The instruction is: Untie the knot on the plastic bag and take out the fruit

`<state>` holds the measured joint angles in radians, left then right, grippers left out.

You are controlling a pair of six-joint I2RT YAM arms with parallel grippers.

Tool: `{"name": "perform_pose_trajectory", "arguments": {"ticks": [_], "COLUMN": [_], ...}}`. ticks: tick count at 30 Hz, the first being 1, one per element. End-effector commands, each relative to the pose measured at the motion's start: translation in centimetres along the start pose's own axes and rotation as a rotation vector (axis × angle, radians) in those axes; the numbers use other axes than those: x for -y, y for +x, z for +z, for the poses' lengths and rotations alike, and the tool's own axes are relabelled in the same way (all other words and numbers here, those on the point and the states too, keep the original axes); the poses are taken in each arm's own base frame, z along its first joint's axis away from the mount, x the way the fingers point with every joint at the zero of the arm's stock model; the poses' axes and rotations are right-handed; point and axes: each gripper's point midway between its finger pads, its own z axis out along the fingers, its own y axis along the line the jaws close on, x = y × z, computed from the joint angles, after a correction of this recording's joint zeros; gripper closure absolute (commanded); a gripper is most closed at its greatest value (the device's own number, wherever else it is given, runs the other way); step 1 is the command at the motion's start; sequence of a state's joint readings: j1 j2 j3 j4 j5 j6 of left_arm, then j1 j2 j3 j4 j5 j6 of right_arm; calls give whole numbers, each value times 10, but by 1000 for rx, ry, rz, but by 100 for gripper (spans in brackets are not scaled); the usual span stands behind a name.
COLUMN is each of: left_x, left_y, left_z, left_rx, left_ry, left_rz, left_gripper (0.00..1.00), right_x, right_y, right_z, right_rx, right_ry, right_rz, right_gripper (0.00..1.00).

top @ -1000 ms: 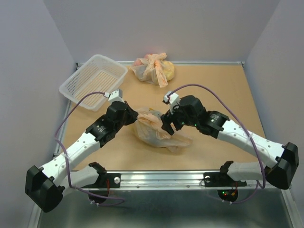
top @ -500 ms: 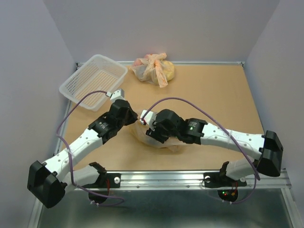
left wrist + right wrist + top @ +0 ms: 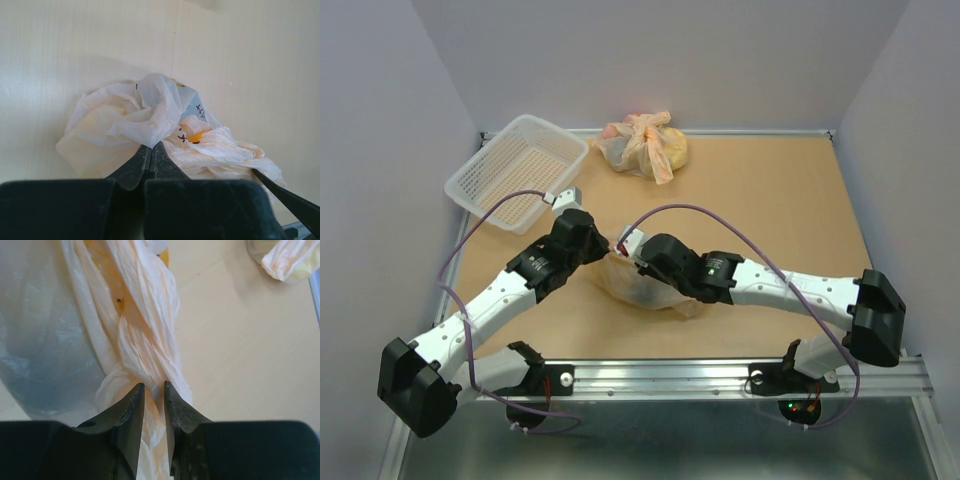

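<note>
Plastic bag (image 3: 642, 287) lies crumpled on surface (image 3: 770, 200). Left hand (image 3: 150, 151) pinches a fold of its film; right hand (image 3: 153, 390) pinches its twisted handle strand (image 3: 142, 347).

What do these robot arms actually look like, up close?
Both the left arm and right arm are white tubular links with chunky black joints. A thin purple cable loops along each. The left gripper and right gripper have two black, tapering fingers.
</note>
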<state>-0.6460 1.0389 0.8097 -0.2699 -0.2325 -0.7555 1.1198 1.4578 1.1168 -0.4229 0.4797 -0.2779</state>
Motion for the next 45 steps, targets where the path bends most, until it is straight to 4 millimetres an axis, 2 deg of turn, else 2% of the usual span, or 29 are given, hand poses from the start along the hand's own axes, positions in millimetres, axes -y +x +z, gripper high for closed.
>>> {"name": "perform_pose_trajectory", "arguments": {"ticks": [1, 3, 4, 5, 9, 13, 14, 16, 17, 18, 19, 20, 21, 24, 26, 29, 30, 33, 34, 35, 36, 37, 38, 39, 42, 43, 44, 45], "left_x": [4, 4, 4, 4, 2, -12, -17, -28, -30, -32, -41, -46, -51, -60, -63, -53, -47, -19, -5, 3, 8, 22, 27, 38, 53, 56, 71, 77], "left_y": [-13, -13, -13, -13, -15, -14, -15, -11, -10, -11, -5, -5, 0, 4, 13, 14, 10, -9, -23, -29, -32, -48, -48, -59, -67, -60, -59, -49], "left_z": [-7, -9, -9, -10, -11, -8, -6, -3, -2, -4, -1, -1, -1, -4, -3, -8, -13, -35, -48, -56, -65, -79, -81, -91, -92, -80, -83, -70], "left_rx": [51, 51, 52, 52, 66, 90, 107, 119, 126, 140, 138, 149, 155, 171, 156, 146, 151, 175, 201, 212, 214, 242, 234, 248, 225, 175, 163, 121], "left_ry": [16, 20, 21, 24, 16, -31, -52, -70, -71, -67, -80, -87, -82, -71, -51, 21, 58, 188, 237, 267, 297, 335, 351, 371, 380, 358, 388, 372], "left_rz": [2, 0, 1, 1, 1, -18, -30, -61, -95, -118, -135, -157, -195, -263, -290, -263, -246, -111, -79, -47, 41, 75, 159, 183, 235, 254, 271, 295], "left_gripper": [100, 100, 100, 100, 100, 100, 100, 100, 100, 100, 100, 100, 100, 100, 100, 100, 96, 73, 48, 38, 21, 13, 4, 1, 1, 1, 1, 1], "right_x": [22, 19, 17, 16, 17, 48, 65, 84, 98, 105, 117, 129, 136, 156, 158, 148, 144, 122, 111, 108, 105, 100, 98, 96, 96, 97, 92, 92], "right_y": [-1, -1, 1, 1, -2, -4, 1, 11, 21, 33, 37, 48, 54, 64, 59, 33, 26, 1, -8, -10, -11, -15, -15, -16, -15, -15, -18, -17], "right_z": [-2, 0, 2, 3, 1, -13, -17, -21, -21, -22, -32, -35, -46, -61, -74, -83, -84, -94, -98, -100, -103, -107, -108, -108, -106, -107, -106, -105], "right_rx": [24, 29, 27, 31, 49, 87, 95, 92, 86, 73, 95, 101, 131, 212, 297, 392, 408, 477, 502, 511, 519, 534, 539, 541, 534, 536, 538, 535], "right_ry": [123, 118, 109, 109, 116, 204, 238, 290, 334, 366, 410, 446, 464, 507, 466, 327, 282, 94, 13, -9, -26, -62, -74, -84, -81, -80, -107, -105], "right_rz": [1, 8, 7, 14, 44, 169, 254, 346, 446, 495, 568, 665, 726, 914, 966, 930, 908, 805, 771, 764, 758, 743, 735, 732, 725, 722, 713, 709], "right_gripper": [74, 83, 95, 99, 99, 99, 99, 99, 100, 99, 99, 99, 100, 100, 99, 100, 100, 100, 100, 100, 100, 100, 100, 100, 100, 100, 100, 100]}}
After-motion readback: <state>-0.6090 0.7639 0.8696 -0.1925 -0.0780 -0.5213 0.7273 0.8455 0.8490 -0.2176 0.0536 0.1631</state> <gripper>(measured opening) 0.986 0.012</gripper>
